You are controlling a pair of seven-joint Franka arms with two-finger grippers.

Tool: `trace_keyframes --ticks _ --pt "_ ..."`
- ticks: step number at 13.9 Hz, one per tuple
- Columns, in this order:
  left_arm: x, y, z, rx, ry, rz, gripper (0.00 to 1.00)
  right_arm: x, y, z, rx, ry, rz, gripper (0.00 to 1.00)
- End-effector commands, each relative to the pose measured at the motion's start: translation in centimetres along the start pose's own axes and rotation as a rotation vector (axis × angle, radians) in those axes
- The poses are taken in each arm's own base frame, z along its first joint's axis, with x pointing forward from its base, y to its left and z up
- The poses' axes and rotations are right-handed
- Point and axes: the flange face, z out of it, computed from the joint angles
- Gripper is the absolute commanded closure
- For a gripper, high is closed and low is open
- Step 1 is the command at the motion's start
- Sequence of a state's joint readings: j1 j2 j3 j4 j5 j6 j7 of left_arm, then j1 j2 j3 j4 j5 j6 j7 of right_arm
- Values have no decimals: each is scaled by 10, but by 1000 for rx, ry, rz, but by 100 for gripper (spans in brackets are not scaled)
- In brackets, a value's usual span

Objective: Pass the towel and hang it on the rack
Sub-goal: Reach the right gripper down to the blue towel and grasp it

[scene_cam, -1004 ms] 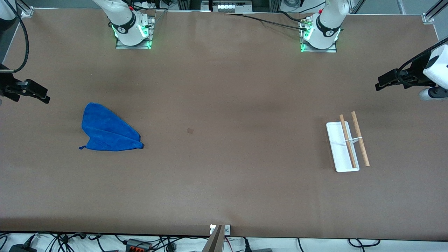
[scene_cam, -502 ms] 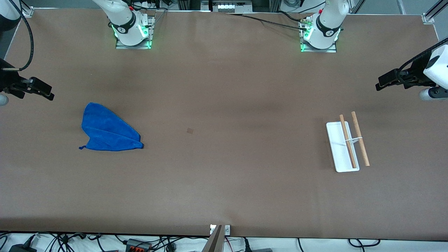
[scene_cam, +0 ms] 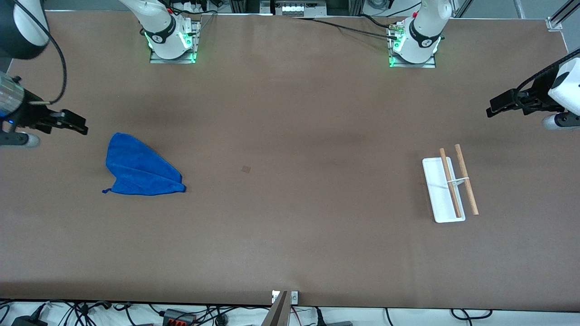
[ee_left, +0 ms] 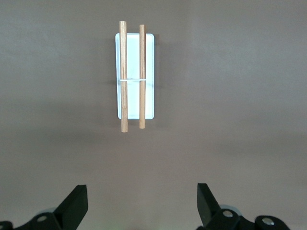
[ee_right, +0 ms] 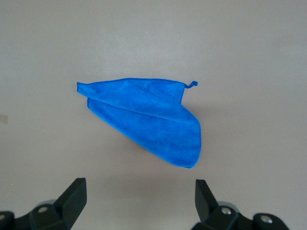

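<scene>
Front view shows the blue towel point(scene_cam: 140, 170) lying flat on the tabletop point(scene_cam: 290, 235), well apart from the rack point(scene_cam: 448, 188). It looks soft, light and floppy; pinch a corner or folded edge. Right gripper point(scene_cam: 74, 124) hangs near the towel, open wide and empty. Left gripper point(scene_cam: 496, 106) waits near the rack, wide too.

The right arm rises from its base point(scene_cam: 170, 43) at the top of the table and swings out past the table's edge at its own end, so that only its dark wrist and the right gripper point(scene_cam: 79, 127) show there, held up in the air over the table's surface with the fingers pointing down at the table. In the right wrist view its two fingers point(ee_right: 74, 199) stand wide apart. The left arm comes from its base point(scene_cam: 414, 45) and waits at its own end, the left gripper point(scene_cam: 491, 110) held up over the table, its fingers point(ee_left: 76, 203) likewise spread wide
</scene>
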State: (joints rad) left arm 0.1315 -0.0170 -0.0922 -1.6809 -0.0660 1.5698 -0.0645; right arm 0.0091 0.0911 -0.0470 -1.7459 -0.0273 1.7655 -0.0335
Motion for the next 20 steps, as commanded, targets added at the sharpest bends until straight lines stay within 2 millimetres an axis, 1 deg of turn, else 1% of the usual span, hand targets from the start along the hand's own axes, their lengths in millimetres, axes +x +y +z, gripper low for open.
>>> trace_keyframes --ticks 1,2,4,6,7,8,9,10,12,14,15,18,20 --pt "4 -2 -7 -27 7 17 0 30 -27 50 -18 -47 -34 0" --pt "5 -3 -6 -29 7 15 0 42 -41 74 -24 -55 -54 0" --pt "5 -2 -6 -29 4 16 0 63 -55 122 -21 -51 -73 0" --pt "5 -3 -6 -27 3 13 0 85 -82 164 -25 -44 -122 0" --pt "5 -3 -4 -27 -2 13 0 94 -95 180 -31 -37 -151 0" --pt "5 -5 -5 -28 -1 10 0 101 -113 201 -36 -44 -208 0" --pt "5 -6 -5 -29 -1 7 0 103 -125 225 -41 -61 -284 0" --pt "5 -7 -4 -29 -3 7 0 107 -130 243 -36 -49 -361 0" --pt "5 -7 -5 -28 -1 9 0 114 -132 270 -32 -15 -456 0" --pt "5 -6 -5 -29 -1 9 0 114 -140 285 -34 -17 -488 0" --pt "5 -7 -4 -29 -3 9 0 112 -152 288 -35 -16 -502 0" --pt "5 -7 -4 -29 -3 9 0 106 -179 291 -41 -23 -548 0" --pt "5 -7 -4 -29 -3 9 0 105 -183 297 -50 -28 -568 0"
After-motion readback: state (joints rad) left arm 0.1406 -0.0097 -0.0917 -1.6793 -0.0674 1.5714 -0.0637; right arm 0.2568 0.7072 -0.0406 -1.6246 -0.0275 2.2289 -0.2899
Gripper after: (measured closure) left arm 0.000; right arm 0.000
